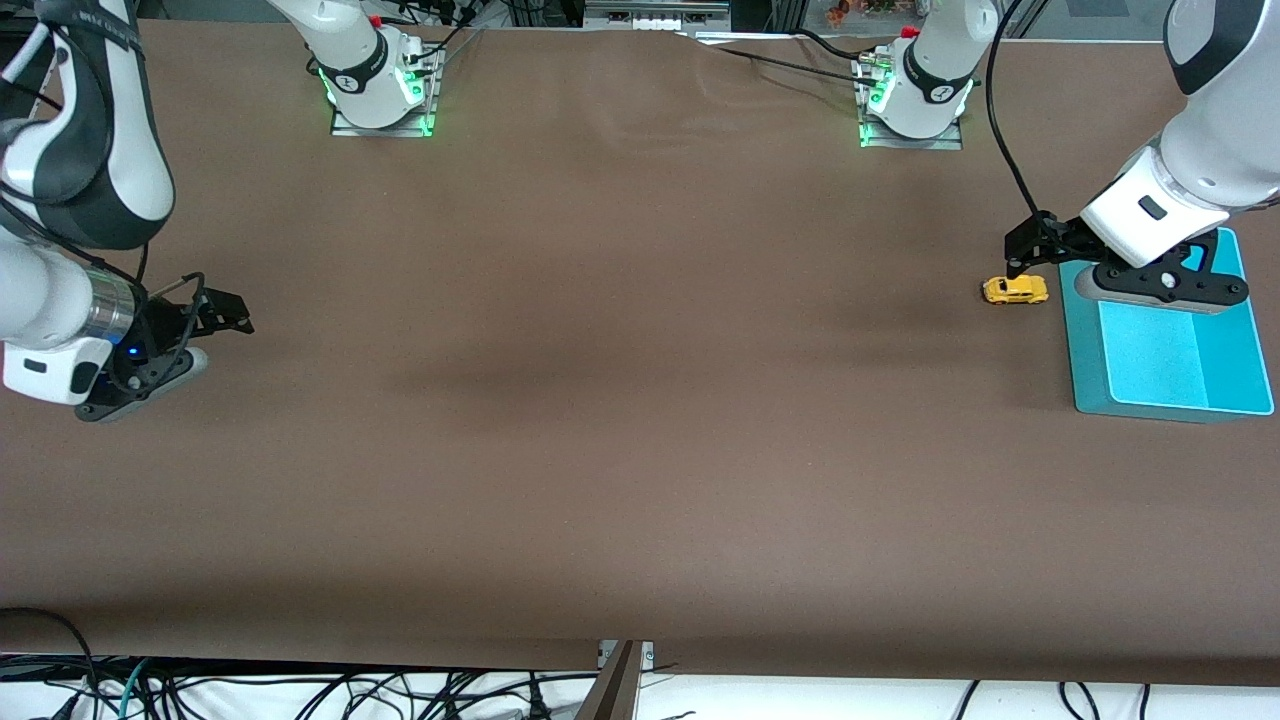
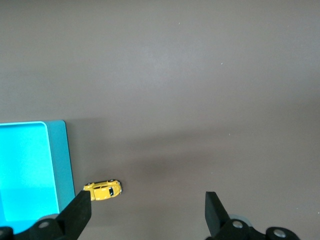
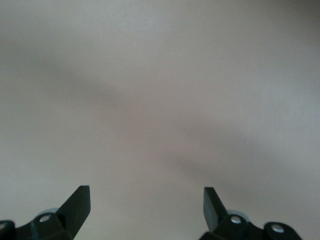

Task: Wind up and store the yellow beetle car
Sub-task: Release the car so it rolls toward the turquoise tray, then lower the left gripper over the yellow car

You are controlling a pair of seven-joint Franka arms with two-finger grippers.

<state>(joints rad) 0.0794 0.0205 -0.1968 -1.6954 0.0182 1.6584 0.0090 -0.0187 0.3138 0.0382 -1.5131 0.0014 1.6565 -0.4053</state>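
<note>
Yellow beetle car (image 1: 1015,290) on table beside teal tray (image 1: 1235,400), left gripper (image 1: 1022,252) wide above it, right gripper (image 1: 232,312) wide, moving.

The yellow beetle car (image 1: 1015,290) (image 2: 103,190) is a tiny toy with a rounded yellow body, dark windows and small black wheels. It stands upright on its wheels on the brown table, toward the left arm's end, just beside the teal tray's (image 1: 1085,385) (image 2: 62,160) edge but apart from it, with its length running along the table.
</note>
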